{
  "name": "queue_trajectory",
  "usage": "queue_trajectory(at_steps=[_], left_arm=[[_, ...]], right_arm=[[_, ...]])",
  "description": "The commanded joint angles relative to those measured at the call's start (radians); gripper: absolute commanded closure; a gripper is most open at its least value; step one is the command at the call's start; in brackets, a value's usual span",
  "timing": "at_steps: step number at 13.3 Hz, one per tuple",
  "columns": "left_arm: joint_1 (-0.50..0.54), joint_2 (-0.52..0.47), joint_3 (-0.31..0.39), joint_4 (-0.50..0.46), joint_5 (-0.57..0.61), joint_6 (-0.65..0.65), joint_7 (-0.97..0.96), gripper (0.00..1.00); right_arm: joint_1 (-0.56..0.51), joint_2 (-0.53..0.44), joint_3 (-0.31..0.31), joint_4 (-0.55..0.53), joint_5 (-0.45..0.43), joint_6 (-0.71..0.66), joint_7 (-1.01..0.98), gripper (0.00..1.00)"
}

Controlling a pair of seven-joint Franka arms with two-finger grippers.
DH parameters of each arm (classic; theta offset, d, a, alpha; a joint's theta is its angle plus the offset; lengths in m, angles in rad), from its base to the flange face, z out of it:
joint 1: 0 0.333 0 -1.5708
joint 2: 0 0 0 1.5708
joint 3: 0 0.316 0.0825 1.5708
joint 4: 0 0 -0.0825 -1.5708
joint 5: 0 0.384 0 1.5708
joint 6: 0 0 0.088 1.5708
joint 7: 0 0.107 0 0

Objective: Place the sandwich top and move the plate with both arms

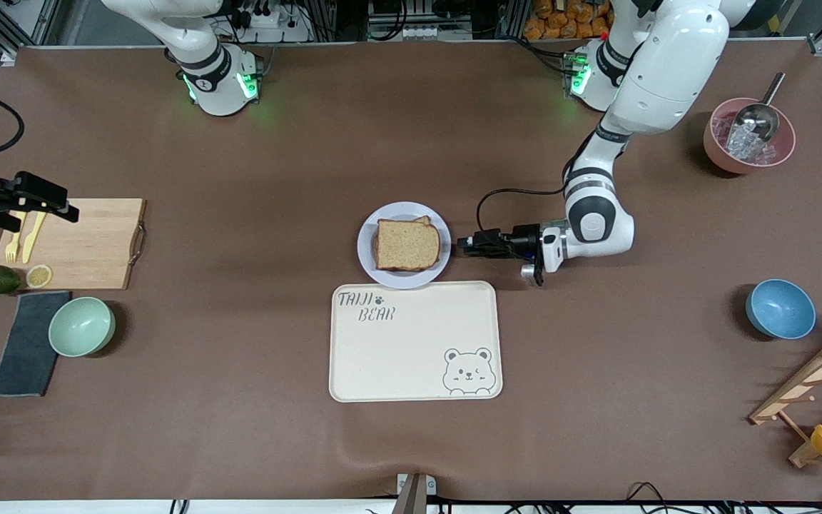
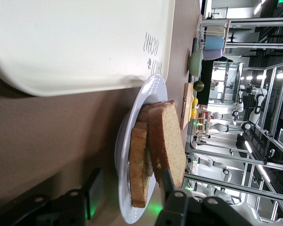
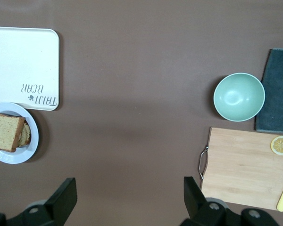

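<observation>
The plate point(image 1: 365, 250) point(image 2: 151, 92) point(image 3: 33, 141) lies mid-table just beyond the cream tray's edge toward the robots. On it the sandwich top point(image 1: 407, 245) point(image 2: 167, 136) point(image 3: 4, 132) rests on a lower bread slice point(image 2: 137, 165). My left gripper point(image 1: 462, 244) point(image 2: 131, 181) is low at the plate's rim on the left arm's side. It is open, with its fingertips just short of the rim, one lower and the other point(image 2: 167, 181) higher. A gap shows below the plate. My right gripper point(image 1: 40, 203) point(image 3: 128, 188) hangs open and holds nothing, up by the cutting board.
The bear tray point(image 1: 414, 343) point(image 2: 75, 42) point(image 3: 23, 61) lies beside the plate, nearer the front camera. Cutting board point(image 1: 90, 243) point(image 3: 245, 165), green bowl point(image 1: 81, 326) point(image 3: 239, 96) and dark cloth point(image 1: 26, 343) sit at the right arm's end. Blue bowl point(image 1: 780, 308), pink bowl point(image 1: 748, 135) and wooden rack point(image 1: 818, 385) are at the left arm's end.
</observation>
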Motion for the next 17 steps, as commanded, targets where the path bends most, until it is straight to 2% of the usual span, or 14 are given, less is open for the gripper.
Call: queue_trajectory(at_steps=[1,3,7,10,13,17], left_arm=[[-0.012,0.019,-0.003,0.012,-0.03,0.02,0.024,0.49],[-0.023,0.033,-0.003,0.024,-0.03,0.037,0.026,0.49],[-0.037,0.045,-0.003,0.041,-0.04,0.051,0.026,0.54],[-0.054,0.051,-0.003,0.055,-0.059,0.068,0.026,0.58],[-0.068,0.059,-0.003,0.059,-0.083,0.079,0.026,0.6],[-0.1,0.076,-0.003,0.076,-0.112,0.1,0.031,0.66]], right_arm=[[-0.033,-0.074,0.038,-0.064,-0.023,-0.003,0.033,0.0],[-0.046,-0.103,0.034,-0.129,-0.021,0.04,0.033,0.0],[-0.047,-0.098,0.035,-0.177,-0.021,0.1,0.032,0.0],[-0.041,-0.089,0.037,-0.165,-0.023,0.149,0.019,0.0],[-0.05,-0.084,0.037,-0.148,-0.021,0.143,0.025,0.0],[-0.052,-0.091,0.032,-0.147,-0.106,0.146,0.026,0.0]])
